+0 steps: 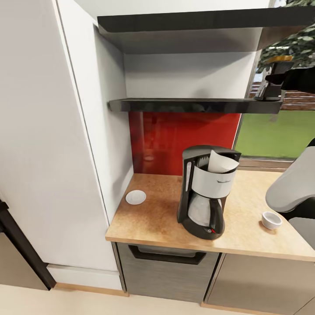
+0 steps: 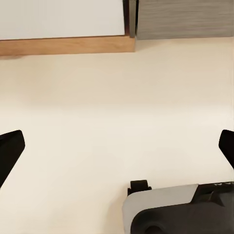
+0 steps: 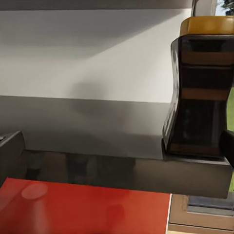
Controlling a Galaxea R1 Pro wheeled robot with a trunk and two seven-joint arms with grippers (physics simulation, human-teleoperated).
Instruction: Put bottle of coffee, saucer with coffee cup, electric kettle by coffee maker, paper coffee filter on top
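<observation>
Kitchen countertop (image 1: 162,218) ran under my head camera, wood-toned over grey cabinet fronts (image 1: 168,271). I took the coffee maker (image 1: 205,192) as landmark; it stood upright on the countertop near the front edge, red switch facing me.

Kitchen shelf (image 1: 188,105), glossy black, hung on the wall above the coffee maker, a second one like it (image 1: 197,22) higher still. Red backsplash panel (image 1: 175,140) sat behind the coffee maker, below the lower shelf.

Bottle of coffee (image 1: 274,78) stood on the right end of the lower shelf, above and right of the coffee maker, yellow lid up. In my right wrist view the bottle (image 3: 202,87) sat upright at the shelf (image 3: 117,165) corner, close ahead.

My right gripper (image 3: 119,146) was held level with the shelf edge, fingers spread wide, one fingertip (image 3: 9,151) well off from the bottle, the other at its base; whether it touched, I could not tell. Nothing gripped.

Paper coffee filter (image 1: 221,162) stuck up out of the top of the coffee maker, tilted.

Saucer (image 1: 135,197) lay flat on the countertop left of the coffee maker, apart from it. Coffee cup (image 1: 271,220) sat right of the coffee maker, near the counter's front edge.

My left gripper (image 2: 119,151) hung over pale floor (image 2: 112,122), fingers wide apart, empty.
</observation>
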